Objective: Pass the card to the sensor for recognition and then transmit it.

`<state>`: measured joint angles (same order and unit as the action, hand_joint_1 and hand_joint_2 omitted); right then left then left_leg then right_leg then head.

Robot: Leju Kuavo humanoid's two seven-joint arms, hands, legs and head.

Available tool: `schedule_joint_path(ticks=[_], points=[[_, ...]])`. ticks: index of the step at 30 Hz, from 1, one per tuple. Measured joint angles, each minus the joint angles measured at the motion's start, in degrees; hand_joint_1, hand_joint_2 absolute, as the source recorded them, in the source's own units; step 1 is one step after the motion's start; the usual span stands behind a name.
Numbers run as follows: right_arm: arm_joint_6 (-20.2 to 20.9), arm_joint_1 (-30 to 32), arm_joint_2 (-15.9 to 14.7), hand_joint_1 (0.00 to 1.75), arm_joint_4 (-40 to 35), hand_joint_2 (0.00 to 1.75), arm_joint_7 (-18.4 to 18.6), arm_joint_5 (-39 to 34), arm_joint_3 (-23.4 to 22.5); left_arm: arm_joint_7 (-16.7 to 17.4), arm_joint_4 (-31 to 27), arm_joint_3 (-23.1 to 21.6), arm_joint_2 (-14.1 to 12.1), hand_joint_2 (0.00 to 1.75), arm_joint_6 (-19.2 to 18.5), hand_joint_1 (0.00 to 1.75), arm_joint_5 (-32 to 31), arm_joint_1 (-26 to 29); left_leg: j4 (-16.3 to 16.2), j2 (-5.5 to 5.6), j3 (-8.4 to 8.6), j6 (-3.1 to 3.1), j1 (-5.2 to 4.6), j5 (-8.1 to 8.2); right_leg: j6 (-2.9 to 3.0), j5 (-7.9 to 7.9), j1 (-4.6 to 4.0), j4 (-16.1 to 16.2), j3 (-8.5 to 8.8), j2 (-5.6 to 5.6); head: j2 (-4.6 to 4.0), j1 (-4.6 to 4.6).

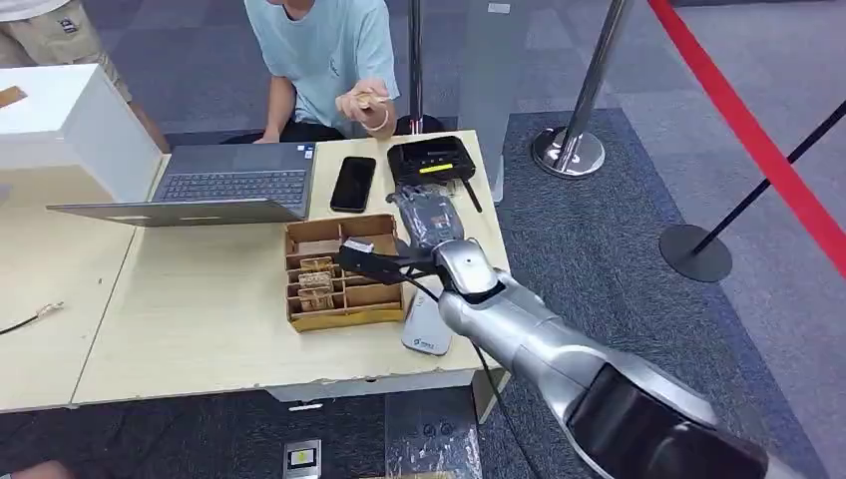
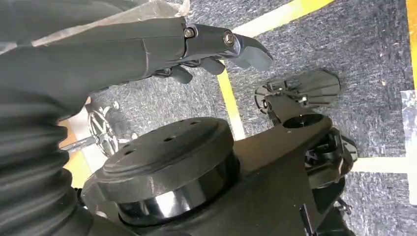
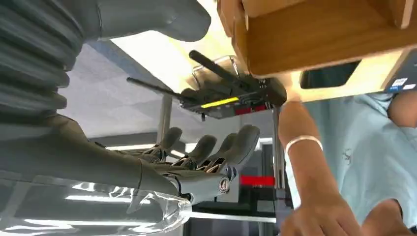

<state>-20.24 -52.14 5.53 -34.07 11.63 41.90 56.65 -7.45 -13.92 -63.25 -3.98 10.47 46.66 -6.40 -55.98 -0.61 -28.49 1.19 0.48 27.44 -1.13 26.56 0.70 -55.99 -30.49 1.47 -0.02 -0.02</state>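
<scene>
Hanging slack above the carpet, left hand [image 2: 211,54] grips nothing; tan cards [image 1: 316,284] stand on edge in the wooden box [image 1: 344,319], long axis left-right; right hand [image 1: 424,212], fingers spread and empty, hovers near the black sensor [image 1: 431,160].

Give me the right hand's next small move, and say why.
Probably swing the right hand sideways over the wooden box toward the cards standing in it. The hand holds nothing and lies beside the box, pointing at the black sensor, so there is nothing to scan yet.
</scene>
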Motion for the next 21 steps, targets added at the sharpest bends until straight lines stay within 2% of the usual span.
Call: schedule_joint_path(ticks=[8, 14, 17, 21], points=[[-0.09, 0.93, 1.86, 0.75, 0.52, 1.75, -2.95, -0.26, 0.02, 0.15, 0.0, 0.0, 0.28, 1.75, 0.0, 0.0, 0.0, -0.04, 0.0, 0.0, -0.01, 0.0, 0.02, 0.0, 0.0, 0.0, -0.02, 0.0, -0.01, 0.0, 0.0, 0.0], [-0.28, 2.23, 4.43, 0.72, 0.22, 1.75, -5.33, -0.61, 0.13, -0.17, 0.0, 0.0, 0.28, 1.75, 0.07, 0.0, -0.07, -0.05, 0.01, -0.01, -0.01, 0.0, 0.04, 0.0, 0.01, 0.01, -0.03, -0.01, -0.01, 0.0, 0.0, 0.0], [-0.28, 2.72, 5.71, 0.56, 0.2, 1.75, -5.97, -0.68, 0.35, -0.2, 0.0, 0.0, 0.28, 1.75, 0.07, 0.0, -0.09, -0.04, 0.01, -0.01, -0.01, 0.0, 0.04, 0.0, 0.01, 0.01, -0.03, -0.01, -0.01, 0.0, 0.0, 0.0], [-0.66, 3.25, 6.71, 0.54, 0.17, 1.75, -6.62, -1.05, 0.61, -0.17, 0.0, 0.0, 0.28, 1.75, 0.07, 0.0, -0.28, -0.04, 0.01, -0.01, -0.01, 0.0, 0.03, 0.0, 0.01, 0.01, -0.03, -0.01, -0.01, 0.0, 0.0, 0.0]])
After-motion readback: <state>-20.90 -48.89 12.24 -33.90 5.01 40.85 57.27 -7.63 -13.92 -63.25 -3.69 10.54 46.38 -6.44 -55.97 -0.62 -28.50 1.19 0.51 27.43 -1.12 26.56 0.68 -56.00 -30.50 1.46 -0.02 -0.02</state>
